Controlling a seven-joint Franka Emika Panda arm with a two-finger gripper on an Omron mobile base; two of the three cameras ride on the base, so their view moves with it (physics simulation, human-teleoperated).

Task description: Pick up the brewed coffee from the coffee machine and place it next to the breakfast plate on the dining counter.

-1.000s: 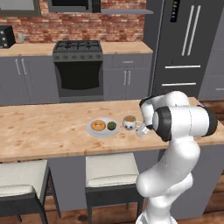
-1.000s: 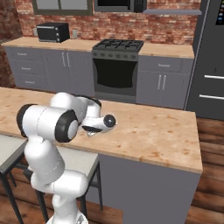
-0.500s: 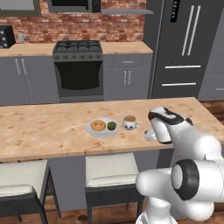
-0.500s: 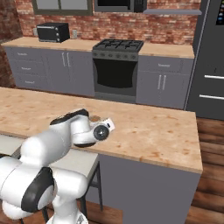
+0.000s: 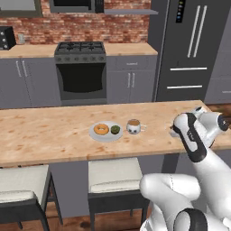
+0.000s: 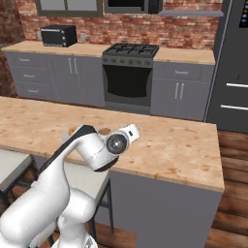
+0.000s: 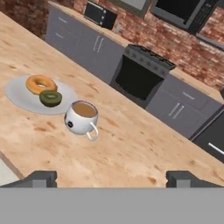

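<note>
one mug (image 5: pixel 133 127), one plate (image 5: pixel 104 132) and two stools (image 5: pixel 118 175) show from the left base view. the mug stands on the wooden counter (image 5: pixel 54 135) just right of the plate, apart from it, handle turned away from the plate. the hand view adds its look: white, dark spot on the side, light-brown coffee inside, with a doughnut (image 7: pixel 40 83) and a green piece (image 7: pixel 50 97) on the plate. the gripper (image 7: pixel 111 178) is spread wide, holding nothing, near the mug but clear of it. the right base view shows the stove (image 6: pixel 129 72) behind the arm.
</note>
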